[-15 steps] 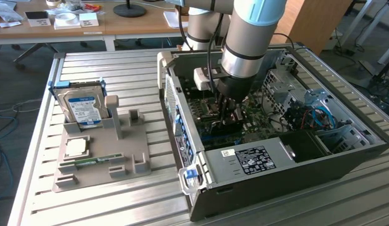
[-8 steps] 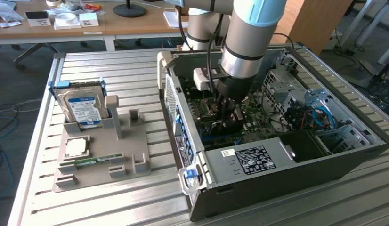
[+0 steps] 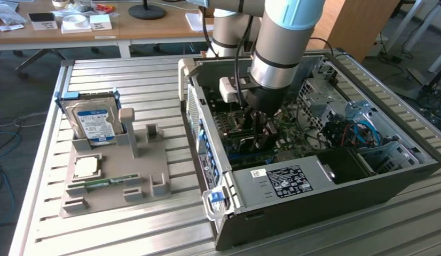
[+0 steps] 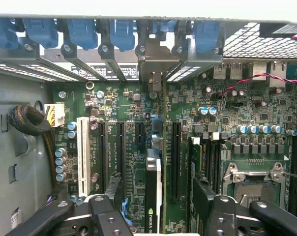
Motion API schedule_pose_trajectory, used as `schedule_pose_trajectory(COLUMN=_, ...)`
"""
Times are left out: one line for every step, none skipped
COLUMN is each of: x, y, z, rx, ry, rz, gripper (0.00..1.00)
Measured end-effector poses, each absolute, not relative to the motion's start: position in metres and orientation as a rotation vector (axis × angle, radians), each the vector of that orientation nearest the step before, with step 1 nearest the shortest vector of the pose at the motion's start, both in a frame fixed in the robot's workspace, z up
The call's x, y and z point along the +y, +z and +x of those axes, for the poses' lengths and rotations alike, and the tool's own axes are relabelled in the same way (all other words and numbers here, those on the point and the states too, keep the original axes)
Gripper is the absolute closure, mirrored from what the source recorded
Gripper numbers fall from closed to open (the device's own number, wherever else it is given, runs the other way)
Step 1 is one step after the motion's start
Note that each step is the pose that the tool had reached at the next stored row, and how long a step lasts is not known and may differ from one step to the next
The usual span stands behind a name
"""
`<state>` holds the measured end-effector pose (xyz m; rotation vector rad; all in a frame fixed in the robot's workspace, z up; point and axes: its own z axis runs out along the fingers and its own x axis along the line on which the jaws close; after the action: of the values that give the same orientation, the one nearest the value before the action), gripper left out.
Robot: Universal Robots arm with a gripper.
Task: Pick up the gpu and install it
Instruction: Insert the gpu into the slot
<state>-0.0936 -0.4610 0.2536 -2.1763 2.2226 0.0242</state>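
My claw (image 4: 153, 216) is spread wide, its fingers (image 4: 97, 216) standing on either side of the gpu (image 4: 153, 196) and clear of it. The gpu sits edge-up in a slot on the motherboard (image 4: 227, 128), its bracket end lined up with the metal slot covers under the blue clips (image 4: 121, 32) at the back wall of the case (image 3: 327, 208). My arm (image 3: 284, 48) reaches straight down into the open case, which lies on its side on the slatted desk (image 3: 120, 72). Toward the desk's other edge, at the exterior view's left, a grey holder (image 3: 113, 181) carries a hard drive (image 3: 94, 121) standing upright and a RAM stick (image 3: 107, 183) lying flat.
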Motion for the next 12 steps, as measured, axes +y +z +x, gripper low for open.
schedule_pose_trajectory(x=-0.4610, y=0.2537, z=-0.0936, rx=2.223, ry=0.024, rz=-2.176, gripper=0.31)
schedule_pose_trajectory(x=-0.4610, y=0.2536, z=-0.0936, rx=2.223, ry=0.024, rz=-2.176, gripper=0.31)
schedule_pose_trajectory(x=-0.4610, y=0.2536, z=-0.0935, rx=2.223, ry=0.024, rz=-2.176, gripper=0.31)
schedule_pose_trajectory(x=-0.4610, y=0.2537, z=-0.0936, rx=2.223, ry=0.024, rz=-2.176, gripper=0.31)
schedule_pose_trajectory(x=-0.4610, y=0.2536, z=-0.0935, rx=2.223, ry=0.024, rz=-2.176, gripper=0.31)
schedule_pose_trajectory(x=-0.4610, y=0.2537, z=-0.0936, rx=2.223, ry=0.024, rz=-2.176, gripper=0.31)
schedule_pose_trajectory(x=-0.4610, y=0.2536, z=-0.0936, rx=2.223, ry=0.024, rz=-2.176, gripper=0.31)
schedule_pose_trajectory(x=-0.4610, y=0.2537, z=-0.0935, rx=2.223, ry=0.024, rz=-2.176, gripper=0.31)
schedule_pose_trajectory(x=-0.4610, y=0.2536, z=-0.0936, rx=2.223, ry=0.024, rz=-2.176, gripper=0.31)
schedule_pose_trajectory(x=-0.4610, y=0.2537, z=-0.0936, rx=2.223, ry=0.024, rz=-2.176, gripper=0.31)
schedule_pose_trajectory(x=-0.4610, y=0.2540, z=-0.0936, rx=2.223, ry=0.024, rz=-2.176, gripper=0.31)
schedule_pose_trajectory(x=-0.4610, y=0.2546, z=-0.0936, rx=2.223, ry=0.024, rz=-2.176, gripper=0.31)
